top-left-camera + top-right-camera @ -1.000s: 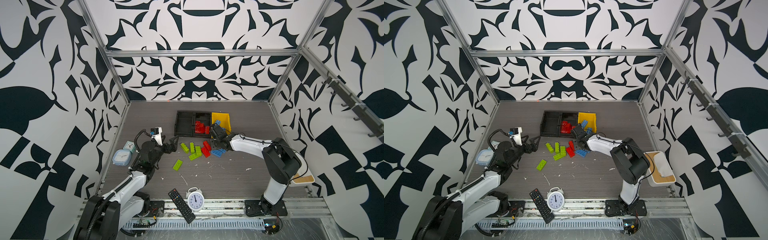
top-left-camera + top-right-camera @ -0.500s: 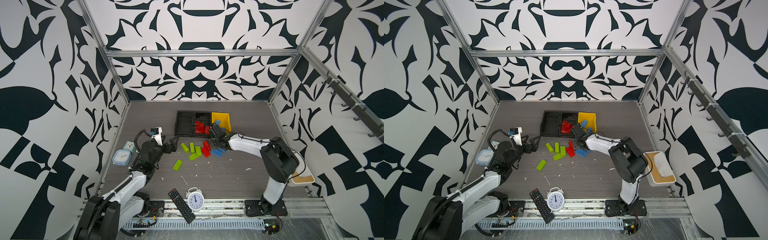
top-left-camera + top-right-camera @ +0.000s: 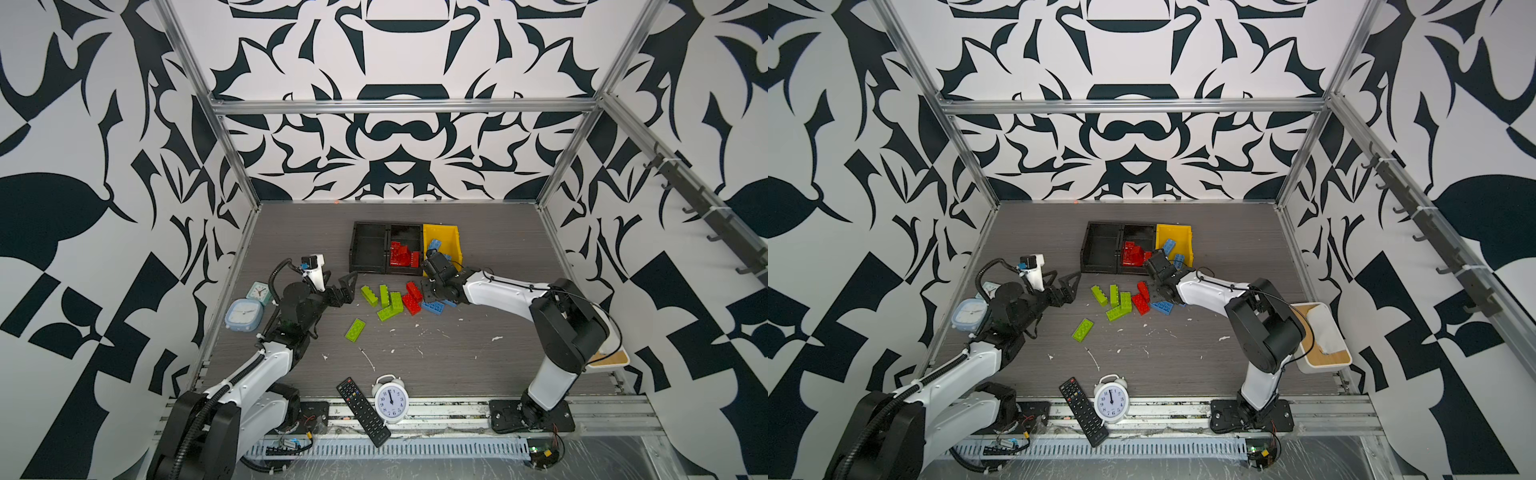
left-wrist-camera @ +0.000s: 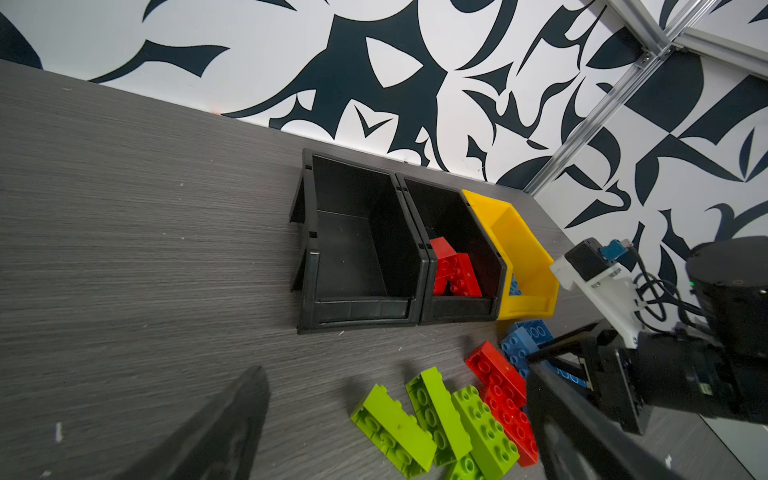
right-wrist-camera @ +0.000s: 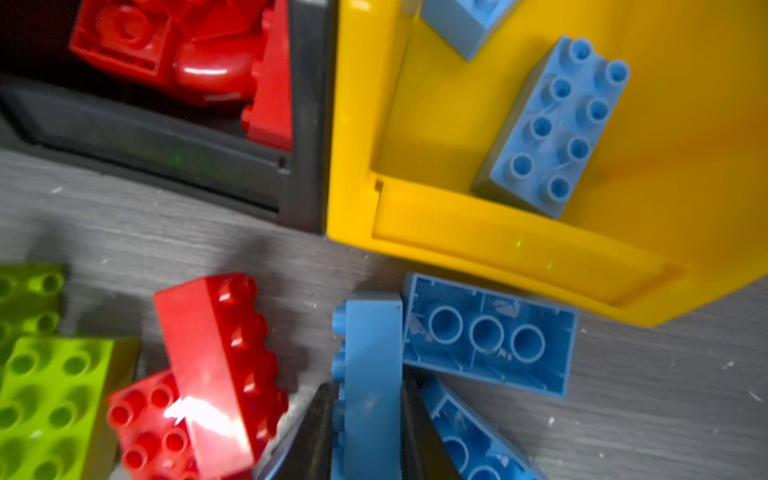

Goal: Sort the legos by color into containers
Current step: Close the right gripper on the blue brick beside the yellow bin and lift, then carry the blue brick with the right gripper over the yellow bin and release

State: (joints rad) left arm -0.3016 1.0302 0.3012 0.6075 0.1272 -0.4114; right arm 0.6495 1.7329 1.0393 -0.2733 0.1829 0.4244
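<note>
"Fingers on the right arm: what have they got?"

"The right fingers [image 5: 305,449] are closed tight on a blue brick [image 5: 368,353] that stands on its long side. One finger is against the studs, the other against the hollow base. It sits on the surface just before the sloped front of the yellow bin [image 5: 478,245], touching an upturned blue brick [image 5: 490,336]."

"Will it hold?"

"I'd judge so. It's hard, light, glossy plastic that won't give. The studs should key against the finger where the smooth walls might slide. The neighbour could drag along on the lift."

"And the other arm?"

"The left fingers [image 4: 220,432] are spread wide, holding nothing, just beside the green bricks [image 3: 384,297]."

"Around that?"

"Two red bricks [image 3: 411,297] lie loose between green and blue. More red fills the middle black bin [image 3: 405,272], the end black bin [image 3: 352,249] is empty, and blue lies in the yellow one. All three stand toward the far edge of the grey wood-grain surface [image 3: 478,353], which is flecked with white scraps. Square clocks [image 3: 244,314] sit at the left edge, an alarm clock [image 3: 390,401] and a remote [image 3: 363,405] at the near edge. Patterned walls [image 3: 395,145] on a metal frame [image 3: 399,106] close it in."
</note>
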